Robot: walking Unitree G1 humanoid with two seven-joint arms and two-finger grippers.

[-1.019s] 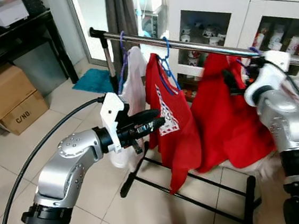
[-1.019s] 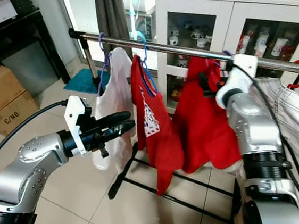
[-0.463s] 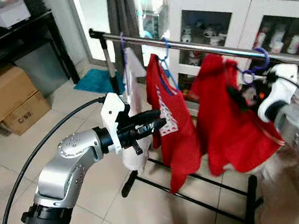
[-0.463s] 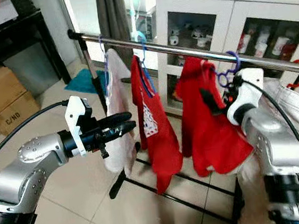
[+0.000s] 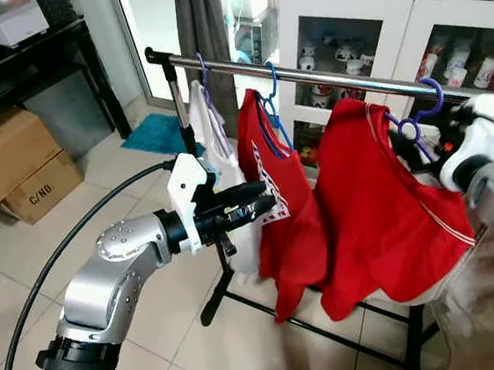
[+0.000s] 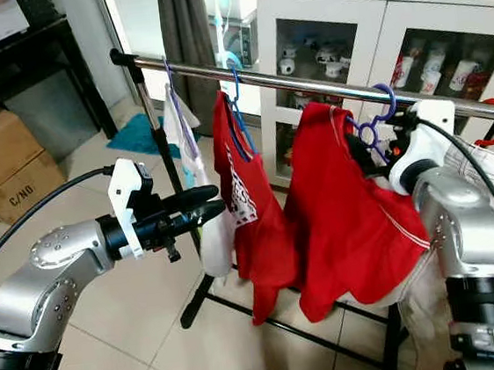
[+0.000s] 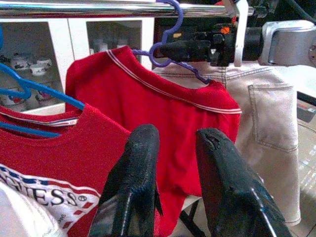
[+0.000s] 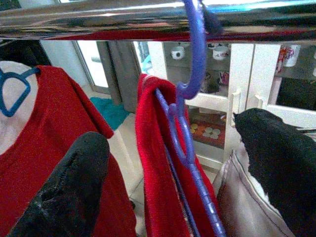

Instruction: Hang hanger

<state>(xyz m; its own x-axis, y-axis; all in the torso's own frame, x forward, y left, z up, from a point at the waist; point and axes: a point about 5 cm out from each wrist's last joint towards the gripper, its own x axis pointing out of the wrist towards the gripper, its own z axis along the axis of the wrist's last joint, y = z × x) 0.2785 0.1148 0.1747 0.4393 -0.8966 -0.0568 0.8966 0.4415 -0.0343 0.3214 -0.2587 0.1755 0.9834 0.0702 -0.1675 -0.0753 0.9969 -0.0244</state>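
Purple plastic hanger (image 8: 190,98) carrying a red cotton shirt (image 5: 392,223) hooked on the shiny chrome rail (image 6: 307,83). Right end effector (image 8: 173,177) spread wide, empty; left end effector (image 7: 173,163) slightly parted, empty.

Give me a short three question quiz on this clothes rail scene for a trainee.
1. True or false: the purple hanger is hooked over the rail.
2. What colour is the shirt on that hanger?
3. Which gripper is nearest that hanger: A the left gripper, B the right gripper?

Key: 1 true. 2 red. 3 B; its jaws stand open either side of the hanger.
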